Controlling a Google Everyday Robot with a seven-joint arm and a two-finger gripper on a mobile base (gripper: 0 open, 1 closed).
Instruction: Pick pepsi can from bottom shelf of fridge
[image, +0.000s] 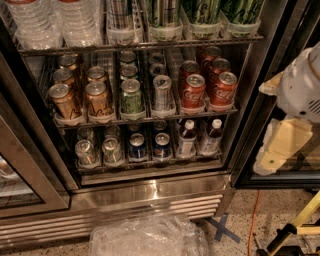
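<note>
Facing the camera: the fridge (150, 196), door open, racks full of drinks, slatted grille at its base.
Bottom shelf (150, 169): the lowest rack, with a steel front lip; cans and bottles stand on it in lanes.
Pepsi can (161, 145): upright in the front row of the bottom shelf, near the middle, top with pull tab towards the camera.
Neighbours: a second dark blue can (136, 146) just to its left, then two silver cans (98, 151); two capped bottles (197, 137) to its right.
Shelf above: red Coca-Cola cans (207, 91) on the right side.
Gripper (280, 145): at the right edge, outside the fridge, in front of the door frame, well apart from the pepsi can; holds nothing visible, and is fully open.
Floor: a crumpled clear plastic sheet (145, 235) lies before the grille.
</note>
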